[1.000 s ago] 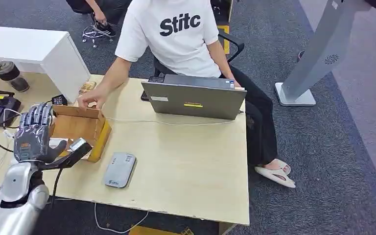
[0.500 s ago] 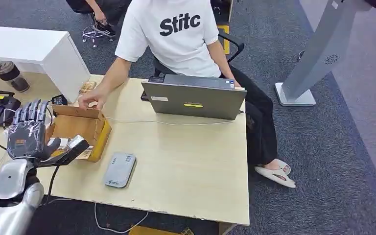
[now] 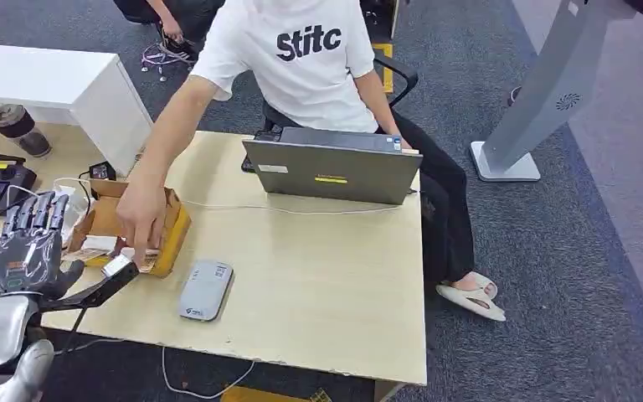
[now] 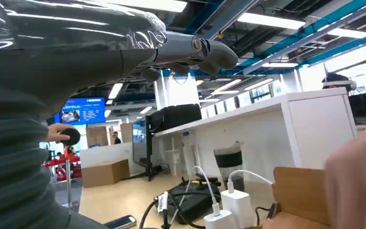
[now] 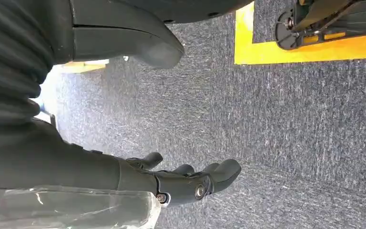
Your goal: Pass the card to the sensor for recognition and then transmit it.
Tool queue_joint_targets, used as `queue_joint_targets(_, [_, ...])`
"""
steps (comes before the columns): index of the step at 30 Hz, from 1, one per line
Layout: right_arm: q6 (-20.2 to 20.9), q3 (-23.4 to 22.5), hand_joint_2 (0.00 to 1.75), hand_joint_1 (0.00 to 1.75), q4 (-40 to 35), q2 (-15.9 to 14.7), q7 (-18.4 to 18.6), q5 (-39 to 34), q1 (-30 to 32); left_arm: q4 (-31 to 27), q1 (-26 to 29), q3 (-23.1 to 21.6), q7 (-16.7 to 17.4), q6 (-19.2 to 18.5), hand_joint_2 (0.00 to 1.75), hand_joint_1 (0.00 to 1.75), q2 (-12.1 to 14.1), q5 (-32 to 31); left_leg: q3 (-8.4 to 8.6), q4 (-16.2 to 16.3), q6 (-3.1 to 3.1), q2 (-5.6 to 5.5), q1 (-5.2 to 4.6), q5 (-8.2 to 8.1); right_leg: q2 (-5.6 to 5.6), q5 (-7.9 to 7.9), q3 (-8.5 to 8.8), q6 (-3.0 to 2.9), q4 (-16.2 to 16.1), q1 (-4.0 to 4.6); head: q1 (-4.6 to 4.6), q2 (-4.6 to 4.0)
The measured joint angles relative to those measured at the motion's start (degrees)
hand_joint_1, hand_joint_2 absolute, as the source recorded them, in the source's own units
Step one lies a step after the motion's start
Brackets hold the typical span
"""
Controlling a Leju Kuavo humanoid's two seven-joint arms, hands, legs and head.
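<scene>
Hovering over the near left edge of the pale wooden tabletop, the left hand is raised back-up with fingers spread and straight, thumb jutting out sideways, grasping nothing. The right hand is hanging over blue-grey carpet, fingers loosely extended, also empty. A person's hand is reaching into the open cardboard box, resting on cards; which of them is the task's card cannot be told. The flat grey rounded sensor is lying just beside the box, behind it a grey laptop.
</scene>
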Motion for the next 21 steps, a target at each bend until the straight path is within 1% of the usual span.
queue_joint_targets(4, [0.0, -0.3, 1.75, 0.0, 0.0, 0.1, -0.3, 0.0, 0.0, -0.7, 2.1, 0.7, 0.9, -2.6, 1.75, 0.0, 0.5, -0.5, 0.03, 0.0, 0.0, 0.07, 0.01, 0.0, 0.08, 0.0, -0.01, 0.0, 0.0, 0.0, 0.0, 0.0])
queue_joint_targets(9, [0.0, -1.1, 1.75, 0.0, 0.0, 0.3, -0.5, 0.0, 0.1, -1.8, 5.7, 4.2, 2.2, -4.3, 1.75, 0.0, 0.8, -1.1, -0.02, 0.0, 0.0, 0.03, 0.01, -0.01, 0.06, -0.02, -0.04, -0.01, 0.0, 0.01, 0.04, 0.0])
queue_joint_targets(12, [0.0, -1.4, 1.75, 0.0, 0.0, 0.3, -0.3, 0.0, 0.1, -2.1, 7.3, 6.0, 2.3, -4.4, 1.75, 0.0, 0.5, -1.3, -0.03, 0.0, -0.01, 0.03, 0.01, -0.01, 0.06, -0.03, -0.04, -0.01, 0.0, 0.01, 0.0, 0.0])
queue_joint_targets(16, [0.2, -1.7, 1.75, 0.0, 0.0, 0.5, 0.0, 0.4, 0.1, -2.1, 8.7, 8.2, 1.5, -4.4, 1.75, 0.0, -0.7, -1.5, -0.02, 0.0, 0.0, 0.02, 0.0, -0.01, 0.04, -0.02, -0.03, -0.01, 0.0, 0.0, 0.02, 0.0])
queue_joint_targets(21, [0.3, -1.7, 1.75, 0.0, 0.0, 0.7, -0.1, 0.5, 0.1, -1.4, 8.9, 8.4, 0.8, -3.8, 1.75, 0.0, -2.2, -2.3, -0.01, 0.0, 0.0, 0.02, -0.01, 0.0, 0.02, 0.0, -0.03, 0.0, 0.0, -0.01, 0.0, 0.0])
